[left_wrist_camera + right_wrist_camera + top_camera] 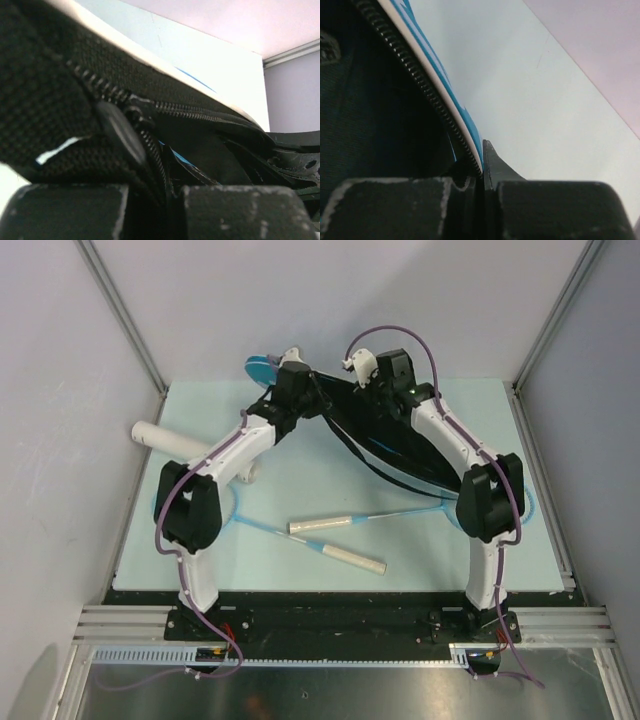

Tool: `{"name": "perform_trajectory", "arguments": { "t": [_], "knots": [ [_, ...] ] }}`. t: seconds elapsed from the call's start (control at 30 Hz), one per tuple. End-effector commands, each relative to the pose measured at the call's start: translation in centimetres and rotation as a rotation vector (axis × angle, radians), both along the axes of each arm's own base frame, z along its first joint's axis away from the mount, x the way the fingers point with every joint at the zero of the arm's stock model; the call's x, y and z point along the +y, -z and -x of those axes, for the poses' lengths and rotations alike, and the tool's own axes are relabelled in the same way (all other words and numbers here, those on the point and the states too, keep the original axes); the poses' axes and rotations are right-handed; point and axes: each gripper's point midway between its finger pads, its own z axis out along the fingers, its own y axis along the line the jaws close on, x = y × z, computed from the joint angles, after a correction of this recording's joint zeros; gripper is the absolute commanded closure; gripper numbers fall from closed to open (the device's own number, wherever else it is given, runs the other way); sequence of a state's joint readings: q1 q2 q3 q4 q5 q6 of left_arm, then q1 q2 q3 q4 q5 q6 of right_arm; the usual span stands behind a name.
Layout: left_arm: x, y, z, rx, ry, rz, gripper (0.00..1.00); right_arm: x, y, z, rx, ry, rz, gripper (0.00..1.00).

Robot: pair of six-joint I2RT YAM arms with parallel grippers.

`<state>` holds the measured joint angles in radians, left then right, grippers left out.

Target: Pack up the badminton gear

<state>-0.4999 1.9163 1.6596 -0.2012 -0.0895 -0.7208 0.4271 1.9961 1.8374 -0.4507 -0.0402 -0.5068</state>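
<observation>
Racket bag (375, 435) lay at the bench's (250, 575) far edge, both my jaws pinching its zipper rim. Rackets (320, 525) lay nearer, tube (160, 435) off left.

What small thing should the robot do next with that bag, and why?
Probably draw the zipper pull along with the left hand, opening the bag. The pull sits just beyond that hand's fingers, the right hand pinches the bag's edge to steady it, and the rackets lie outside on the table.
</observation>
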Motion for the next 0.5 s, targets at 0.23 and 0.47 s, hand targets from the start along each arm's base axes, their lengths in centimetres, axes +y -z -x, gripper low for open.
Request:
{"name": "perform_trajectory", "arguments": {
  "t": [0.23, 0.47],
  "knots": [
    [-2.1, -2.3, 0.7, -0.015, 0.153, 0.168, 0.50, 4.2, -11.5, 1.0, -0.015, 0.123, -0.509, 1.00],
    [-2.2, -1.9, 3.3, -0.055, 0.201, 0.154, 0.40, 4.1, -14.1, 1.2, 0.054, 0.113, -0.704, 1.00]
  ]
}}
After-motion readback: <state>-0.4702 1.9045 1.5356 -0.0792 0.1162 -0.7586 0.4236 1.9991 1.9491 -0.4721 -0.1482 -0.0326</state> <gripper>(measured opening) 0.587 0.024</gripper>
